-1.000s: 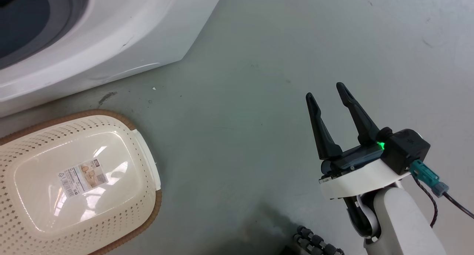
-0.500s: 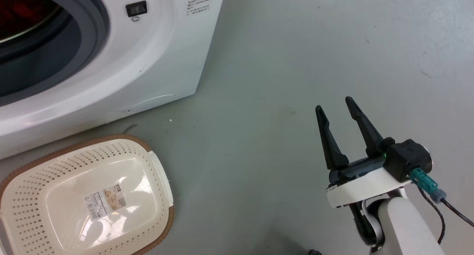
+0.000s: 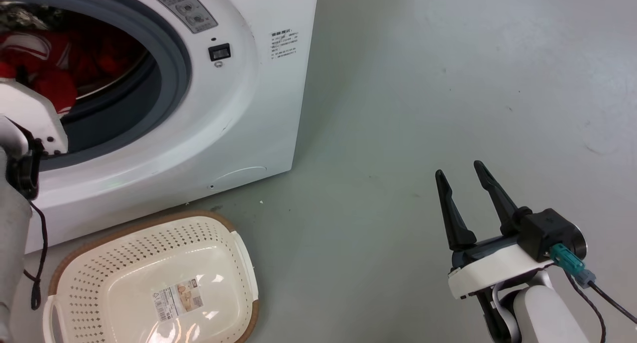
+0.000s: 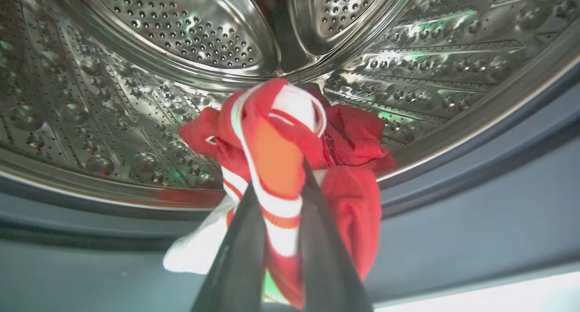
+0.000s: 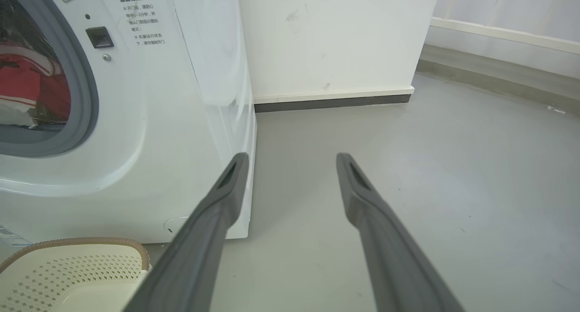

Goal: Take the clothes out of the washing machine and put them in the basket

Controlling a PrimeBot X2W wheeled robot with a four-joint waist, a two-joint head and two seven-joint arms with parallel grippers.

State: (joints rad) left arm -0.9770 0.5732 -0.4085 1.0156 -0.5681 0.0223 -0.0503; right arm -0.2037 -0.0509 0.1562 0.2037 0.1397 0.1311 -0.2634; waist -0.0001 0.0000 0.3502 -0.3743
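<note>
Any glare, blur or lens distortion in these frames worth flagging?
Left wrist view: green-tinted specular glare on the steel drum; the left claw, shut on the striped garment, is soft, being close to the lens. Right wrist view: the open right claw is blurred, and the edge of the washing machine looks bowed. Head view: glare patches on the base of the basket, otherwise sharp.

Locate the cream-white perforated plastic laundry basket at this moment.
Head view, lower left: the cream-white perforated basket stands on the grey floor just before the white front-loading washing machine, below its porthole.
</note>
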